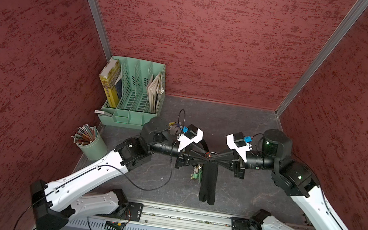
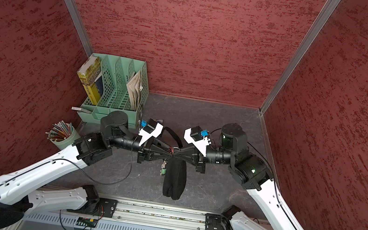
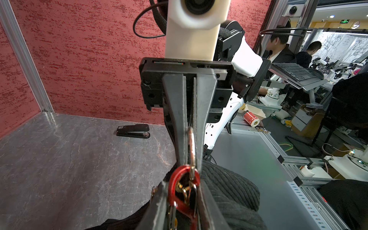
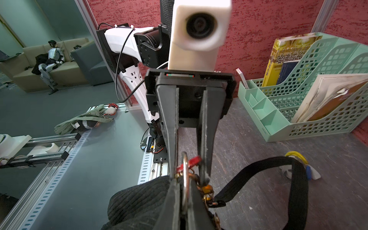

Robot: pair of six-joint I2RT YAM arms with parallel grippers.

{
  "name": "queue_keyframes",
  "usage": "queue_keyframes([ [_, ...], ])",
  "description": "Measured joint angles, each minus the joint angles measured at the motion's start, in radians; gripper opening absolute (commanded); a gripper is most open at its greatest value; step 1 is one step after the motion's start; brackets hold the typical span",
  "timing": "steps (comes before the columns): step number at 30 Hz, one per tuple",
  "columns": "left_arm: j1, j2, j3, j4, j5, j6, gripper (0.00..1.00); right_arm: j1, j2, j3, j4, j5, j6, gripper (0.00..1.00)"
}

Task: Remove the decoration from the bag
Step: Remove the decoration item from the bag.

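The left gripper [image 1: 207, 157] has its jaws narrowed round the red clip [image 3: 172, 191] of the decoration [image 1: 196, 174]; a firm pinch cannot be confirmed. The bag [image 1: 208, 185] hangs between the arms, its metal ring [image 3: 191, 143] clamped by the right gripper [image 1: 216, 158]. Unhooking is in hand; next, the clip likely needs pressing open and sliding off the ring. The cup [image 1: 96, 151] holds pencils [image 1: 84, 133]; the green rack [image 1: 126, 115], books [image 1: 110, 81] and papers [image 1: 156, 89].

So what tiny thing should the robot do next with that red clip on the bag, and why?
Probably close the left gripper firmly on the red clip. Its jaws flank the clip with a gap showing, while the right gripper is shut on the silver ring of the bag, steadying it. A firm pinch would likely let the clip be worked off the ring.
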Motion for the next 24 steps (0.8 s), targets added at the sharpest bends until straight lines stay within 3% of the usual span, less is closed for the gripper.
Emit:
queue_keyframes([
  [7,0.002,-0.01,-0.014,0.0,-0.029,-0.006,0.42,0.0,-0.006,0.0,-0.003,-0.001,0.0,0.0],
  [24,0.002,-0.012,-0.024,0.023,-0.023,-0.016,0.47,0.0,-0.012,0.0,-0.003,-0.023,0.0,0.0],
])
